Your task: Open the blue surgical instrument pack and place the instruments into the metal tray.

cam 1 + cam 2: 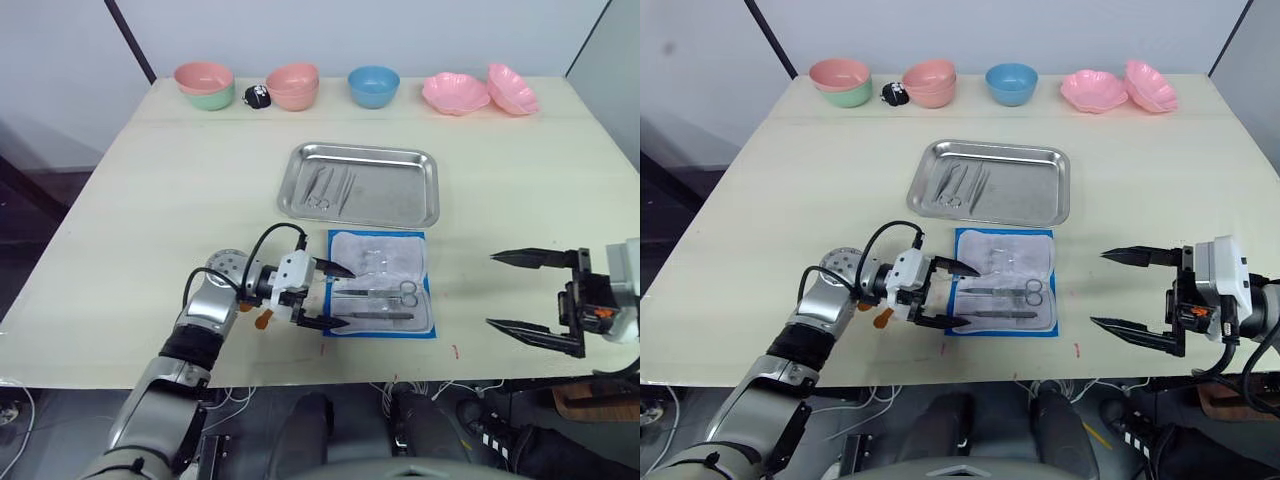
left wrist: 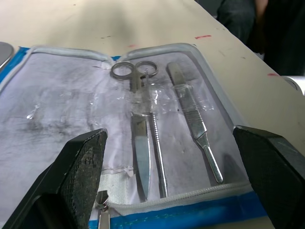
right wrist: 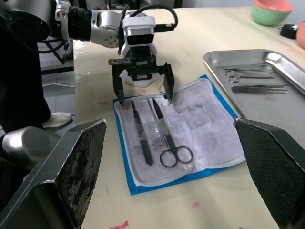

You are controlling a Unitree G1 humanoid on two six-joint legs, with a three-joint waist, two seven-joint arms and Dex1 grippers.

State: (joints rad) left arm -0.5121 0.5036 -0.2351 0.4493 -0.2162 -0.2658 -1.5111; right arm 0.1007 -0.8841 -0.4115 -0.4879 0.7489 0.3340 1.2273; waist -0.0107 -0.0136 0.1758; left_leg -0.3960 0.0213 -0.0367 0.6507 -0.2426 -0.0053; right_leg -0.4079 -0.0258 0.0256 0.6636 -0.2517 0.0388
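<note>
The blue surgical instrument pack lies open on the table just in front of the metal tray, its white-grey lining up. Ring-handled scissors and slim tweezers rest under clear straps in the pack's near half. Several silver instruments lie in the tray's left part. My left gripper is open at the pack's left edge, its fingers on either side of the two instruments and holding nothing. My right gripper is wide open and empty, right of the pack and apart from it.
Along the table's far edge stand a pink bowl on a green one, a small black object, stacked pink bowls, a round blue bowl and two pink scalloped dishes. The table's front edge is close to both grippers.
</note>
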